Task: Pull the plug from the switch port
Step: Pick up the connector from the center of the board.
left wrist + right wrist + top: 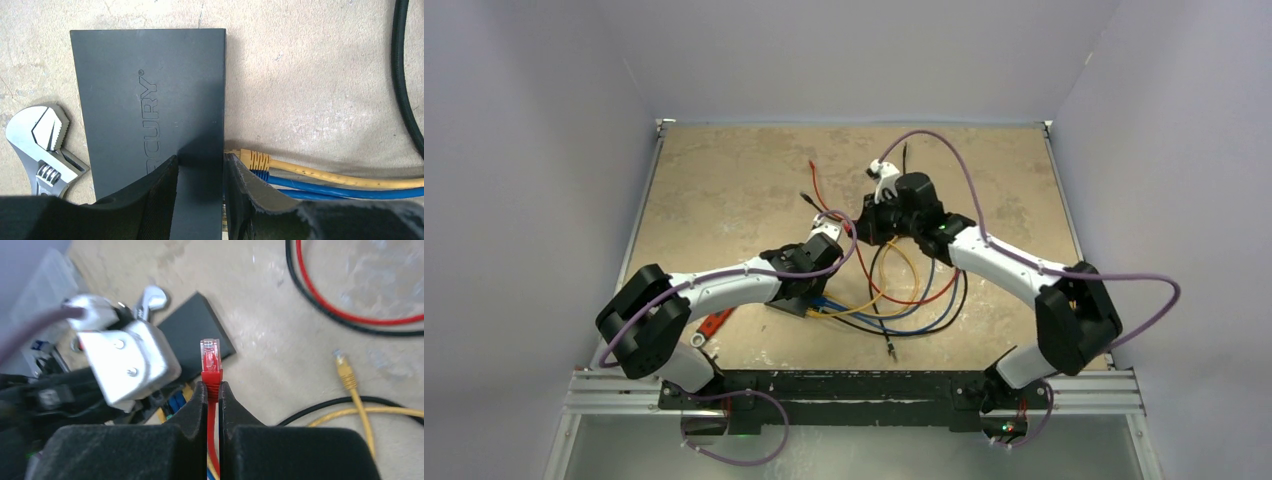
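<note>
As right gripper [213,390] clamps red plug [210,357] (left gripper [200,165] parted over switch [150,75]), walls [524,150] enclose tan table [724,180].

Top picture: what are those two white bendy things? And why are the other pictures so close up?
Those are robot arms, the left arm and the right arm, bolted to a table. The top picture comes from a camera above and behind them. The other two come from a small camera on each wrist, so you see that arm's own black fingers up close. The left fingers rest, apart, on a flat black box called a switch. A yellow cable and a blue cable run into its side, and a wrench lies beside it. The right fingers pinch a red plug, held clear of the switch, and other cables lie loose on the table.
</note>
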`<state>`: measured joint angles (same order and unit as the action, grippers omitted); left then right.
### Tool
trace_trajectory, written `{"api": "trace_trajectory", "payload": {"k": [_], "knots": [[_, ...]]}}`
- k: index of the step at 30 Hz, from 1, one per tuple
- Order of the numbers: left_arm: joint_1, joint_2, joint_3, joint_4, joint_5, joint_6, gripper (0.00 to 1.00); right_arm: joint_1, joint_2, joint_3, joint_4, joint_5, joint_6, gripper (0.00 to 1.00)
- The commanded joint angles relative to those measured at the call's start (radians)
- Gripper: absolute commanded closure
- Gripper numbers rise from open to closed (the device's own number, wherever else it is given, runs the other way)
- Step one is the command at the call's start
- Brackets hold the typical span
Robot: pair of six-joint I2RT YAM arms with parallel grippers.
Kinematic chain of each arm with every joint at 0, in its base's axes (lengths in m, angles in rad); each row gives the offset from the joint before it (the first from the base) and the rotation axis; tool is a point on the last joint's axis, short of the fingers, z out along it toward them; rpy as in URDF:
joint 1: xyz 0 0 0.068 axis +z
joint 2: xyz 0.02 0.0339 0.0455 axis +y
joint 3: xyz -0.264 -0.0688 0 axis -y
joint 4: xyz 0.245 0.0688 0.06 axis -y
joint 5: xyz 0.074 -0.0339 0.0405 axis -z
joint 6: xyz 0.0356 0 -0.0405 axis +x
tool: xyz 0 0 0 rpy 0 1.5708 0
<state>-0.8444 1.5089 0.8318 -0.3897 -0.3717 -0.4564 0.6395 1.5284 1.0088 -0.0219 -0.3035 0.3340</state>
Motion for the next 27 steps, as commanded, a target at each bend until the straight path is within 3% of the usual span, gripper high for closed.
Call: {"api": "trace_trajectory", "payload": {"k": [1,12,27], "knots": [[0.007,0.039,-0.028,-0.042,0.029,-0.001,0.63,-0.023,-0.106,0.063,0.068,-0.030,0.035,1.00],[0.008,0.045,-0.026,-0.039,0.031,0.004,0.63,-0.046,-0.230,0.188,0.051,0.036,0.028,1.00],[0.007,0.047,-0.027,-0.041,0.027,0.008,0.63,-0.065,-0.239,0.404,0.045,-0.011,0.055,1.00]]}}
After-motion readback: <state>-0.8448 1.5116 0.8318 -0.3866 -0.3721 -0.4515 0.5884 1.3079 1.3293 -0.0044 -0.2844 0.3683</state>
